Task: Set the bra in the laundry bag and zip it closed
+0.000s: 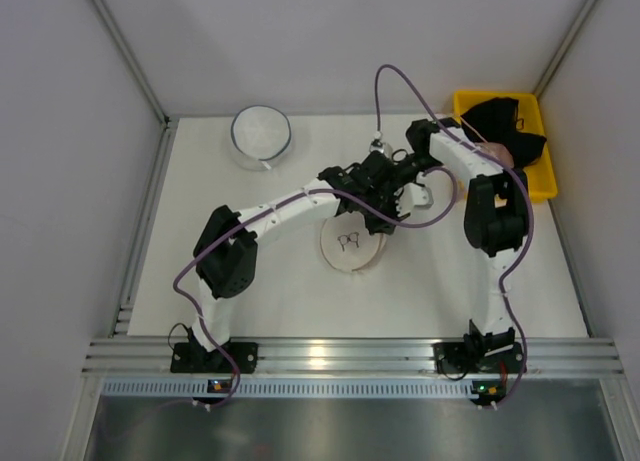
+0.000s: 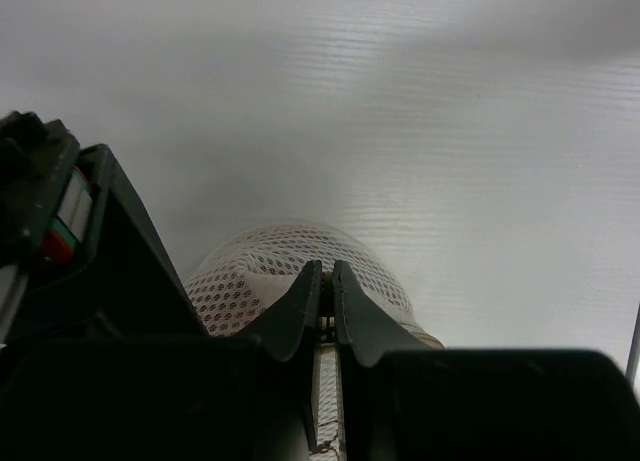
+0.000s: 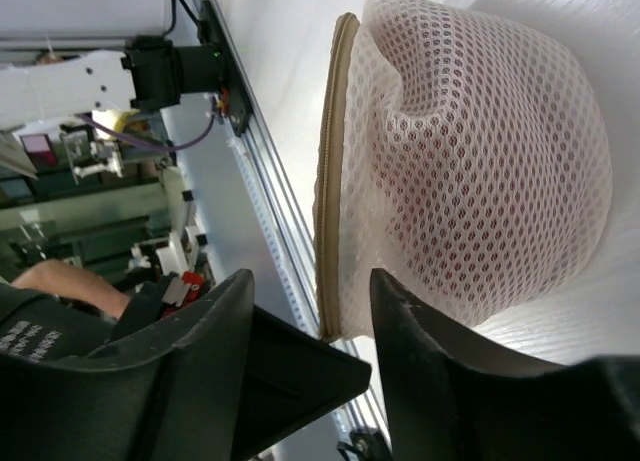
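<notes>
Top external view, big to small: white table (image 1: 250,281), L arm (image 1: 270,213) and R arm (image 1: 495,221) both bent in toward the centre, wrists bunched close together over the far edge of the laundry bag (image 1: 355,251). Yellow bin (image 1: 470,103) sits far right w/ a black garment (image 1: 510,121) in it. A dark-rimmed mesh bag (image 1: 261,131) is far left, well apart.

The laundry bag lies flat mid-table, just in front of both wrists. Bra (image 3: 440,246): no red on the table. In the R wrist view a pink-red tint shows through the mesh, so prob. it's inside.

R gripper (image 3: 312,276) is about half open, closing, and grips nothing. The bag's tan zip rim (image 3: 326,181) sits in the gap btwn its fingers.

L gripper (image 2: 321,281) is clenched on a pale strip (image 2: 325,381) at the bag's edge. Zip tape or pull tab, can't tell which.

Key relation: the rim curves gently out from btwn the R fingers, w/ the mesh bulging to one side. The zip's long axis follows that curve round the bag. L is the arm w/ contact and R is just beside it, so I'd judge one braces while the other pulls along the rim. Can't tell how much zip is open.
</notes>
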### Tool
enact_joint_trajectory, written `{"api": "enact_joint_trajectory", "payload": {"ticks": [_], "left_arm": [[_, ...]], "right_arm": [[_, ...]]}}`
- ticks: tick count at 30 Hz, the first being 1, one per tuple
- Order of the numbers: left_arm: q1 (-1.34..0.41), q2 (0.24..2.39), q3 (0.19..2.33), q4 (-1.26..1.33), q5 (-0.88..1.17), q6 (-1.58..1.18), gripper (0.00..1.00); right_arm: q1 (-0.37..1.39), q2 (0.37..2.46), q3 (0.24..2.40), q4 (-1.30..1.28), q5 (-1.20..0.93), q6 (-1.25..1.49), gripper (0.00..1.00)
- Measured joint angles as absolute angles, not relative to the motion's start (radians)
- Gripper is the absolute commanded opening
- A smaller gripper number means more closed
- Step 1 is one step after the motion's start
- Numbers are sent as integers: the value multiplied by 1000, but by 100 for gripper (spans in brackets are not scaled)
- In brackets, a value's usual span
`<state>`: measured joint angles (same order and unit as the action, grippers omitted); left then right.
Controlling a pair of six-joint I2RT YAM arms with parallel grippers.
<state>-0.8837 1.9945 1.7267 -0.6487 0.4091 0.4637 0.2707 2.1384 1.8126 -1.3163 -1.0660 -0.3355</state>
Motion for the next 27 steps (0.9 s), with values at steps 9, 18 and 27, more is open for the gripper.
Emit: {"api": "enact_joint_trajectory", "payload": {"ticks": [9, 18, 27], "left_arm": [[-884, 1987, 1692, -628, 406, 435, 0], [-900, 1913, 1551, -620, 424, 431, 0], [-910, 1808, 1437, -600, 458, 442, 0]], "right_arm": [[306, 2183, 1828, -1334, -1051, -390, 0], [297, 2221, 1888, -1331, -1047, -319, 0], [265, 2252, 1929, -1248, -1048, -167, 0]]}}
